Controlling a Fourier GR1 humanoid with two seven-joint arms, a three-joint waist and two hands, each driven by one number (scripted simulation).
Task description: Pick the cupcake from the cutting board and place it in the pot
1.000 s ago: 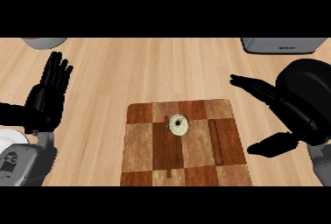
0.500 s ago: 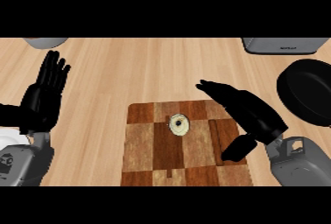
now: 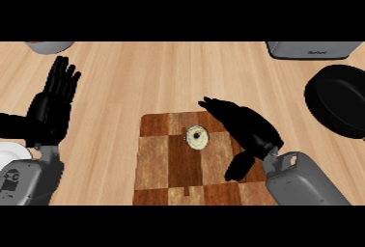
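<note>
A small pale cupcake (image 3: 197,137) with a dark centre sits on the chequered wooden cutting board (image 3: 164,164) in the middle of the head view. My right hand (image 3: 246,128) hovers over the board's right half, just right of the cupcake, open, fingers stretched up and left and the thumb hanging down; it does not hold the cupcake. The black pot (image 3: 341,99) stands at the right edge, partly cut off. At the left, my left hand (image 3: 51,103) rests open with fingers pointing up.
A grey appliance (image 3: 314,49) sits at the top right and a grey bowl (image 3: 49,46) at the top left. A white plate (image 3: 10,153) shows at the left edge below my left hand. Bare wooden counter lies between board and pot.
My right hand has moved left from in front of the pot to over the board, closing on the cupcake. The pot is now uncovered. My left hand stayed still.
</note>
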